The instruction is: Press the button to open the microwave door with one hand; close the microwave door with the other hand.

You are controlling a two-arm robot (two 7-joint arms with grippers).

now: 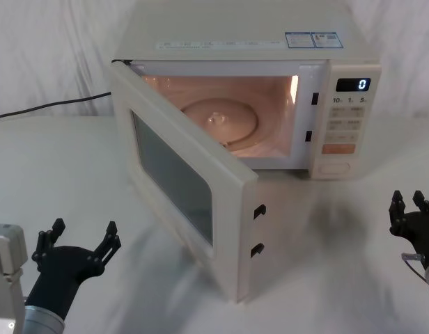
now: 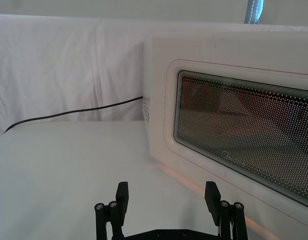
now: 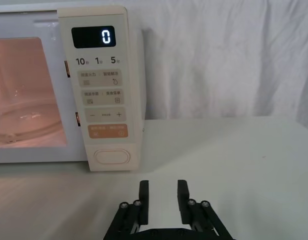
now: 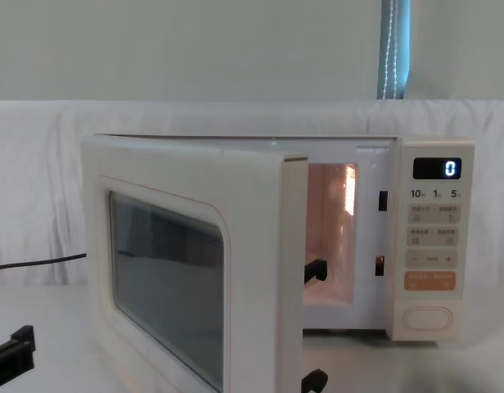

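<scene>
While the microwave door (image 1: 183, 184) hangs open at the head view's centre, the left tool (image 1: 79, 247), spread wide, sits lower left, nearer it. Right wrist view: the right tool (image 3: 163, 197), narrowly parted, faces the button (image 3: 112, 156) above.

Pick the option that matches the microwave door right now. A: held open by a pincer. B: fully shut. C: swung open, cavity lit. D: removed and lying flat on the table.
C: the large cream microwave door with the dark glass window stands swung out from the lit cavity, and both the left pincer and right pincer sit apart from it.
</scene>
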